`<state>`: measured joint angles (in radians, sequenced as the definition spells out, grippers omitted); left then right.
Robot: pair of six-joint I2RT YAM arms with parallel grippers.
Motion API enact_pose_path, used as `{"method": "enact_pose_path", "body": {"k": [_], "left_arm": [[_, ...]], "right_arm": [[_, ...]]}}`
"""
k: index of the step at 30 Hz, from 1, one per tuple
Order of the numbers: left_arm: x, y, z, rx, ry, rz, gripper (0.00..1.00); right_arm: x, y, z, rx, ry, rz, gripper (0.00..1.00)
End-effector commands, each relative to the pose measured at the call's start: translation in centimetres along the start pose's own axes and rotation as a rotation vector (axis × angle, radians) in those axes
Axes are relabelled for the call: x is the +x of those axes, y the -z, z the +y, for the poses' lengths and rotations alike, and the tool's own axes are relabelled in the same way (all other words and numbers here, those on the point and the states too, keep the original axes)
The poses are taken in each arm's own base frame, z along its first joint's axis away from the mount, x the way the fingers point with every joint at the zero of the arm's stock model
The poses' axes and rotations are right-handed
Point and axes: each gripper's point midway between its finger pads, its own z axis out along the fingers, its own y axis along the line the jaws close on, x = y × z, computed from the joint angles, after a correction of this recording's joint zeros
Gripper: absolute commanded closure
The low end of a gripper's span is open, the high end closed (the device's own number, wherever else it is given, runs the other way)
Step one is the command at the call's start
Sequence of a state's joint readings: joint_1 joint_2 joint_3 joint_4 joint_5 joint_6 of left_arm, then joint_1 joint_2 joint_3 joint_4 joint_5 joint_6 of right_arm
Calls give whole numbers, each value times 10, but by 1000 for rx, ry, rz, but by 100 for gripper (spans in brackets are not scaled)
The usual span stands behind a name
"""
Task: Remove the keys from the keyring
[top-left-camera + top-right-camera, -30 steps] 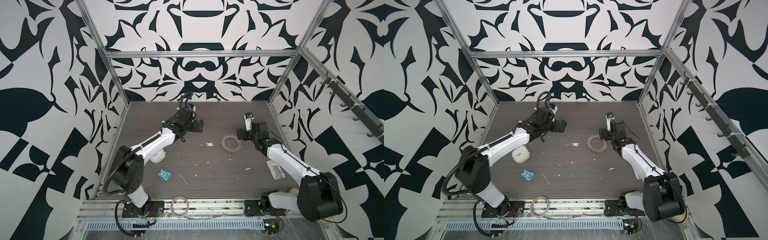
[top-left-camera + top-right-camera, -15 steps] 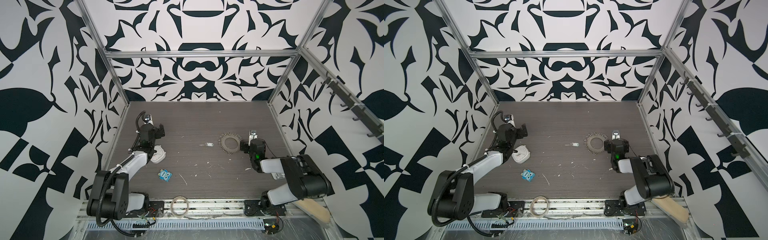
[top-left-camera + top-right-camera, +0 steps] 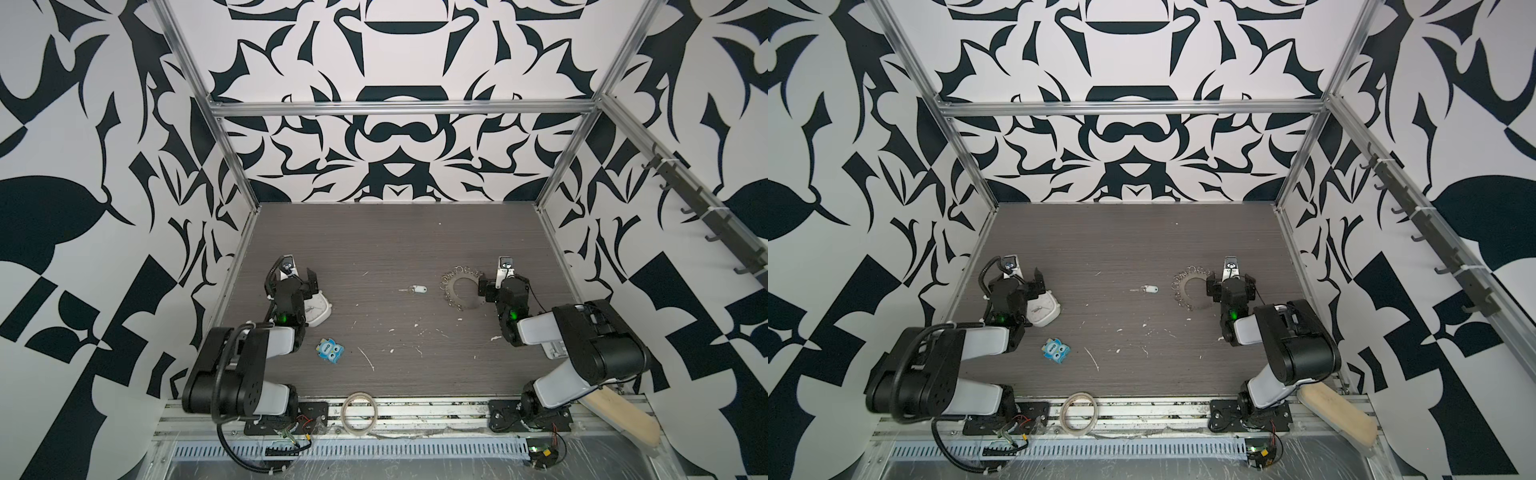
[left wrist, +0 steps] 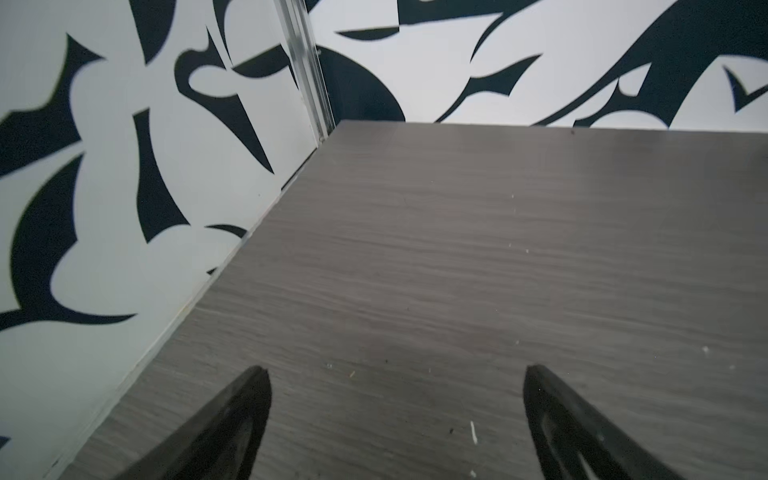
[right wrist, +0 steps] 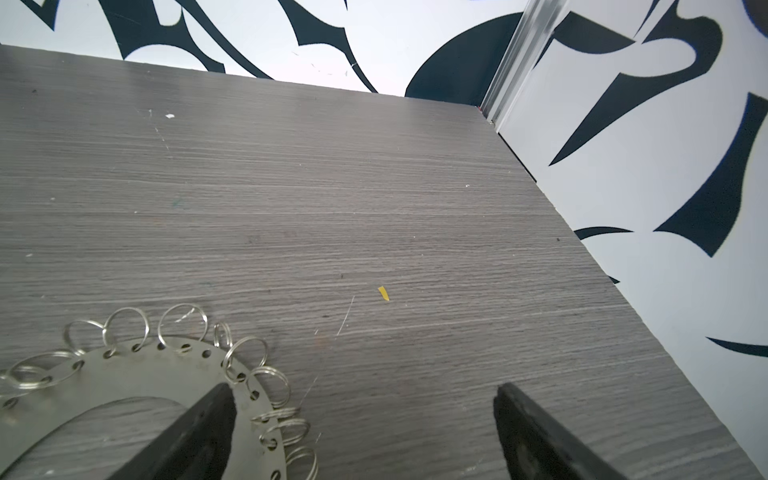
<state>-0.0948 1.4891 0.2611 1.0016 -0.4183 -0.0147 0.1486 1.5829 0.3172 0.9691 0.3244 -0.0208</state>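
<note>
The keys (image 3: 415, 289) (image 3: 1149, 289), one tiny silver key on a pale oval tag, lie on the table's bare middle, a short way left of the keyring and apart from it. The keyring (image 3: 448, 291) (image 3: 1179, 291) (image 5: 137, 374) is a flat grey perforated disc fringed with small split rings. My right gripper (image 3: 503, 282) (image 3: 1230, 284) (image 5: 363, 388) stands open at its right edge, one finger over the disc's rim, holding nothing. Near the left wall my left gripper (image 3: 293, 278) (image 3: 1015, 280) (image 4: 397, 370) is open over bare table.
A small white clock (image 3: 318, 309) lies beside the left gripper. A blue toy (image 3: 330, 351) sits in front of it. A tape roll (image 3: 359, 411) and a beige brush (image 3: 619, 415) rest on the front rail. White scraps dot the tabletop.
Both arms have drawn back from the table's middle and folded towards the front. Both grippers stayed open. The keys have not moved, but the keyring has shifted slightly.
</note>
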Motion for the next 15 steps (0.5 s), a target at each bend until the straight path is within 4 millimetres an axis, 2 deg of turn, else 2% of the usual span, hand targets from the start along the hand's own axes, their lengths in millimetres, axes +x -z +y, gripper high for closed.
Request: {"method": "enact_pose_path", "body": {"k": [1,4,8,15], "left_arm": [[-15,2,-2,28,22,-164,1],[-11,0,1,-3,33,-114,1],[-12,-16,14,-79,51,-66,1],[-11,-17,13,-72,61,-50,1]], "right_arm": [[-16,1,1,-1,-9,-48,0],[-16,0,1,-2,-11,-46,0],[-16,0,1,-1,-10,-46,0],[-16,0,1,0,-10,-45,0]]}}
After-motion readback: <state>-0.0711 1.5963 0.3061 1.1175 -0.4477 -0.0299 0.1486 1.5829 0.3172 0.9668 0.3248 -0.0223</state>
